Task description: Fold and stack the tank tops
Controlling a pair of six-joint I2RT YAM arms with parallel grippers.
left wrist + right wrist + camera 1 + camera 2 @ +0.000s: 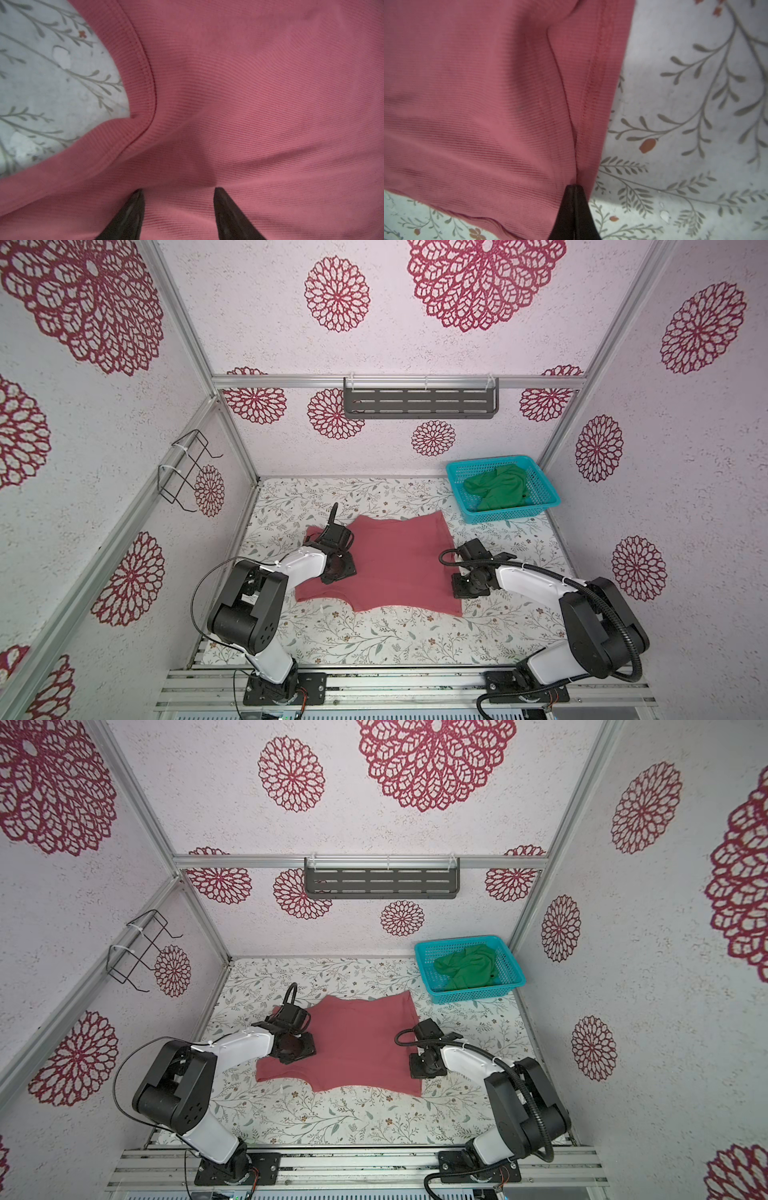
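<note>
the right gripper (574,190) is clenched on the right edge of the dusty pink cloth tank top (395,564), spread mid-frame on the floral-print bench (374,639). the left gripper (178,197) stands parted, tips on the cloth by its curved hem (149,83). bare bench lies below. the bright green cloth tank top (496,489) sits crumpled in the turquoise plastic mesh basket (511,515), upper right.

Left gripper (178,190): the finger bases are cut off by the edge of the left wrist view; in both top views the fingertips are covered by the left arm (303,563).
Right gripper (574,187): only the tips are shown in the right wrist view; in both top views they are hidden under the right arm (519,576).
Pink tank top (395,560): the strap side is partly covered by the left arm; the number of pinched layers cannot be told.
Green tank top (496,489): crumpled in the turquoise mesh basket (509,515); its outline cannot be made out.
</note>
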